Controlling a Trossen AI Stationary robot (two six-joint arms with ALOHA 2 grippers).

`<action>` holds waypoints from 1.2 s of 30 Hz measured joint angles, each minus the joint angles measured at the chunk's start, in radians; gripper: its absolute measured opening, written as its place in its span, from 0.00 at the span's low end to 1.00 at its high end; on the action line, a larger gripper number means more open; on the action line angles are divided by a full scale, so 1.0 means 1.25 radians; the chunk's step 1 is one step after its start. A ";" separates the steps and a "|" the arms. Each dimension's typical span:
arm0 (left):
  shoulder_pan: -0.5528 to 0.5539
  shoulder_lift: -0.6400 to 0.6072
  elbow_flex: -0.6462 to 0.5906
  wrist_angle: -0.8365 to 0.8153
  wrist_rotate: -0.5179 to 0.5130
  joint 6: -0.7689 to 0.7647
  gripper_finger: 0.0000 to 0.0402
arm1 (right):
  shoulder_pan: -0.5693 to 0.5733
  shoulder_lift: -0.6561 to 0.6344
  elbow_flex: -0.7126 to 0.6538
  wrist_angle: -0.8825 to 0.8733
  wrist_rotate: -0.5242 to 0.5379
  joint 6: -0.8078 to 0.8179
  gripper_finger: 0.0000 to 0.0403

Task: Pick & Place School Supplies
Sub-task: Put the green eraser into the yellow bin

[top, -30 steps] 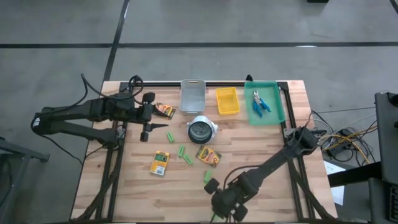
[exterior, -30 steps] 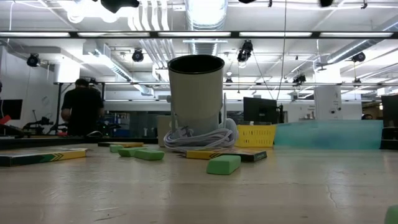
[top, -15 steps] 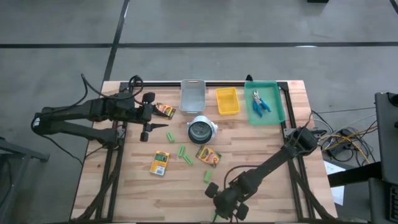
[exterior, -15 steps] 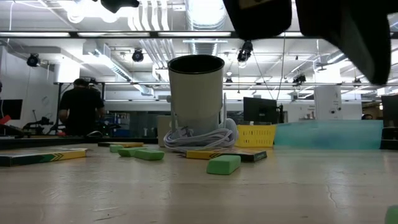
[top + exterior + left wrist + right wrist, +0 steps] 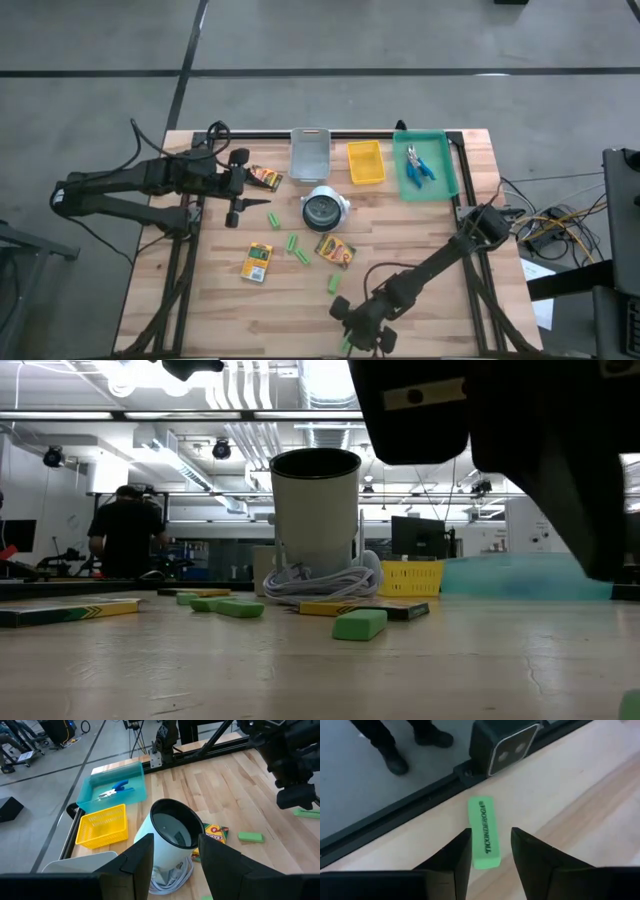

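Two arms on this desk [image 5: 420, 260], and only the right one is busy. It reaches from its base at the desk's right side diagonally to the near edge, wrist tipped down, so the right hand [image 5: 352, 326] hangs low over the wood. Its fingers stand apart with nothing between them; a light-green eraser [image 5: 484, 832] lies flat on the desk right in front of the gap, just short of the desk's black edge rail. The overhead barely shows that piece, just a green sliver at the hand's edge. The low camera only gets the arm as a big dark bulk overhead.

The left arm stretches in from the left, its left hand [image 5: 236, 186] partly open, empty, parked next to a crayon box [image 5: 265, 178]. Its wrist camera looks past the fingers at a white cup [image 5: 172, 840] standing upright. Beyond that cup sit a yellow basket [image 5: 101, 824] and a teal tray [image 5: 112, 787] holding the blue-handled pliers [image 5: 114, 790].

More green erasers [image 5: 296, 250] and two more crayon boxes [image 5: 257, 262] lie between both hands.
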 joint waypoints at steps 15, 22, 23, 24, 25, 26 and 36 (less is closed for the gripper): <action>0.000 0.000 0.000 0.000 0.000 0.000 0.40 | 0.000 0.000 -0.042 0.056 -0.008 0.002 0.36; 0.000 0.000 0.000 0.000 0.000 0.000 0.40 | -0.001 0.003 -0.046 0.056 -0.008 0.003 0.37; 0.000 0.000 0.000 0.000 0.000 0.000 0.40 | -0.002 0.008 -0.046 0.062 -0.007 0.003 0.37; 0.000 0.000 0.000 0.000 0.000 0.000 0.40 | -0.002 0.013 -0.046 0.069 -0.007 0.004 0.37; 0.001 0.000 0.000 0.000 0.000 0.000 0.40 | -0.002 0.020 -0.047 0.080 -0.008 0.008 0.37; 0.001 0.000 0.000 0.000 0.000 0.000 0.40 | -0.002 0.027 -0.047 0.100 -0.008 0.014 0.36; 0.001 0.000 0.000 0.000 0.000 0.000 0.40 | -0.002 0.061 -0.046 0.153 -0.020 0.025 0.36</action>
